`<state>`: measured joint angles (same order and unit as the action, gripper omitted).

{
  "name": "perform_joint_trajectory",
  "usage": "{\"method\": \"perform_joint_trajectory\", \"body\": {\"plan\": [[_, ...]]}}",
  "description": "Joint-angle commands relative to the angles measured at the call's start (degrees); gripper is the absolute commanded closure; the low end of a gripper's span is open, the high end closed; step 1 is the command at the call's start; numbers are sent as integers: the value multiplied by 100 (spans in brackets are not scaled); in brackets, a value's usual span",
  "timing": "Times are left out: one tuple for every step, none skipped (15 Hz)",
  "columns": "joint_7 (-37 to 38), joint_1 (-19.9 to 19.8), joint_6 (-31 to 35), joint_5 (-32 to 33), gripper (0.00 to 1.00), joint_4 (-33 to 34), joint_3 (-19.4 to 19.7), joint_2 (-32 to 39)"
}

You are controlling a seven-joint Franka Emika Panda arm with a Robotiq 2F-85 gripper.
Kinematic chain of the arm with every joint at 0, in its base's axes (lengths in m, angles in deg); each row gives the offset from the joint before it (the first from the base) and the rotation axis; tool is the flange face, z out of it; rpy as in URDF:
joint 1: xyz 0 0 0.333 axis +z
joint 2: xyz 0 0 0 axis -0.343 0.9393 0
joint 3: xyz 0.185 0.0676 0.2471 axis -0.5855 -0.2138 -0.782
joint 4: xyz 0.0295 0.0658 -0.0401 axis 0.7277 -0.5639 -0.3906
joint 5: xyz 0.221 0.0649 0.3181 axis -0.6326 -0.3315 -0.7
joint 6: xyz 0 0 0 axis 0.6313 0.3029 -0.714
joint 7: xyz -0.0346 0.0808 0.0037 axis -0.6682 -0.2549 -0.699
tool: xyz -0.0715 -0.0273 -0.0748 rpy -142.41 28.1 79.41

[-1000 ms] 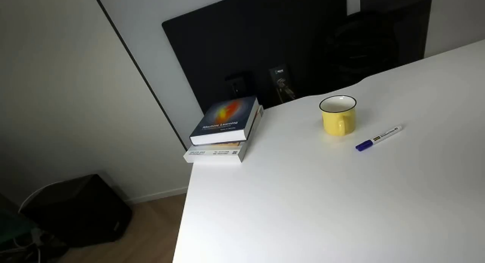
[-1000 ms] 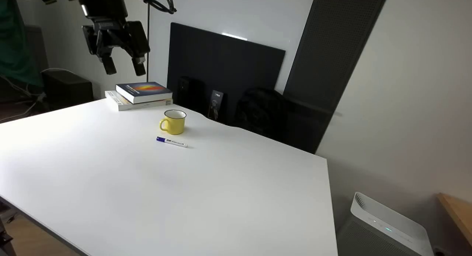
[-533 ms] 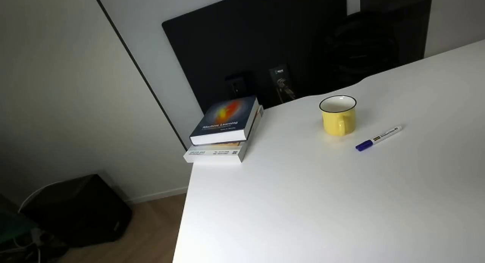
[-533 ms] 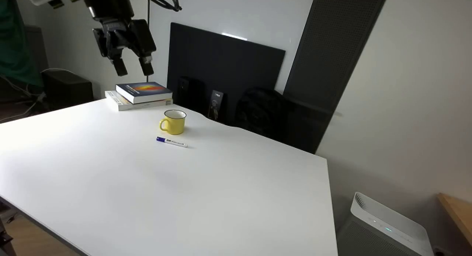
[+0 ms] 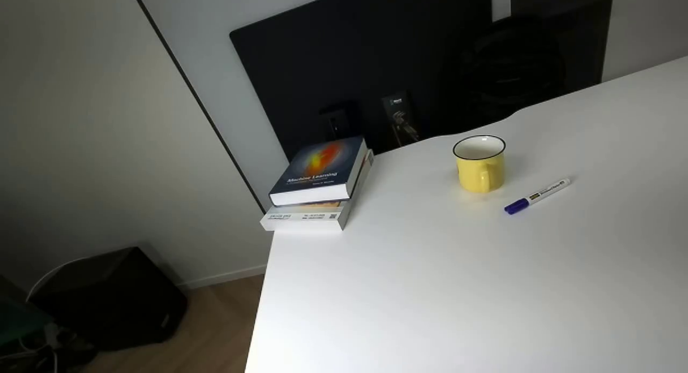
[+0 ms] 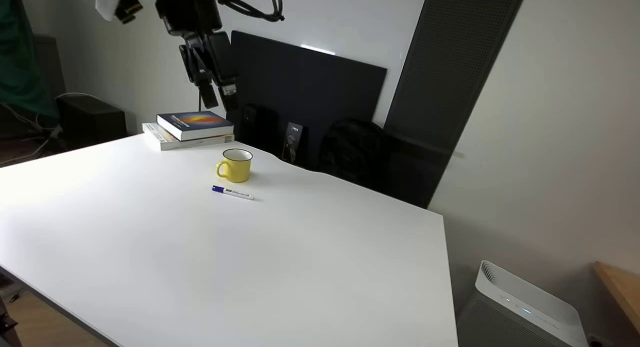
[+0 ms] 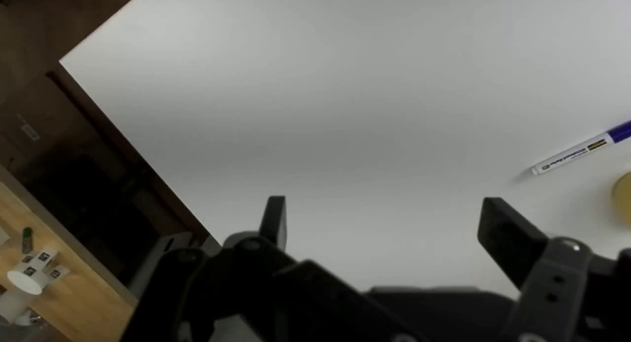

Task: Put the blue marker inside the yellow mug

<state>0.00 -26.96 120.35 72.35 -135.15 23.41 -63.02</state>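
Blue marker (image 5: 537, 195) beside yellow mug (image 5: 475, 170); spread hand (image 7: 383, 216) aloft, height unclear.

The desk (image 5: 430, 287) is white. Near its far edge, the mug (image 5: 473, 175) is yellow with a black rim and white inside. The marker (image 5: 537, 195) is white with a blue cap and a black and yellow patch. At the corner, the top book (image 5: 320, 171) is dark blue with a red and yellow splash, and the bottom book (image 5: 303, 222) is mostly white. The end effector (image 7: 385, 203) is black and grey.
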Motion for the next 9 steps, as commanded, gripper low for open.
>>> {"method": "perform_joint_trajectory", "body": {"plan": [[791,-146,81,56,0,-44,232,-42],[957,-194,122,45,0,-65,297,-39],[1128,-230,134,14,0,-62,355,-38],[1281,-268,173,-18,0,-90,425,-40],[1445,-301,195,-49,0,-101,486,-46],[1603,-342,224,-68,0,-110,551,-37],[1779,-403,264,-59,0,-111,618,0],[1943,-467,301,-46,0,-103,682,51],[2124,-531,353,-33,0,-84,738,107]]}}
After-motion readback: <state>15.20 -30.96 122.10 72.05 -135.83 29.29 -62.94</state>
